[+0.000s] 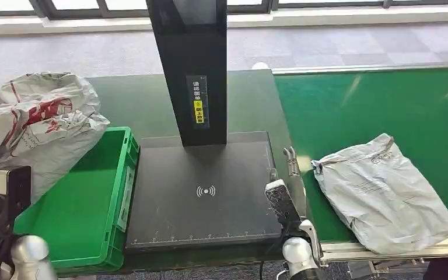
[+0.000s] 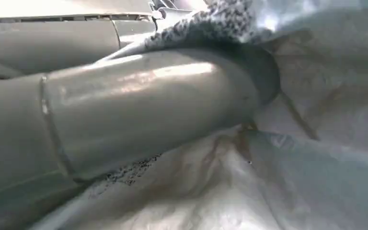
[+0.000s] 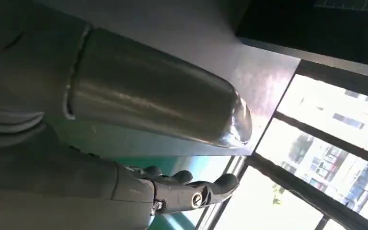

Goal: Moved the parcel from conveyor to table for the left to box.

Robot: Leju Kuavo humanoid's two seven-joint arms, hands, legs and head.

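While the left robot hand (image 2: 139, 115) grips one parcel (image 1: 38, 125) over the bin (image 1: 87, 204) at nine o'clock, the right robot hand (image 1: 284, 192), fingers apart, empty, should reach three o'clock, grasping the conveyor (image 1: 385, 105) parcel (image 1: 382, 189) mid-body.

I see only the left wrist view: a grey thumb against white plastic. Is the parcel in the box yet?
Observer: No. In the head view the parcel is held up over the left side of the green box, not lying in it.
Operator: Is anything in the box?
Observer: The part of its floor that shows is bare.
Operator: What does the right hand do?
Observer: The right hand holds nothing; it is at the near end of the conveyor.
Operator: Is the conveyor loaded?
Observer: Yes, a second parcel lies flat on it, near its front edge.
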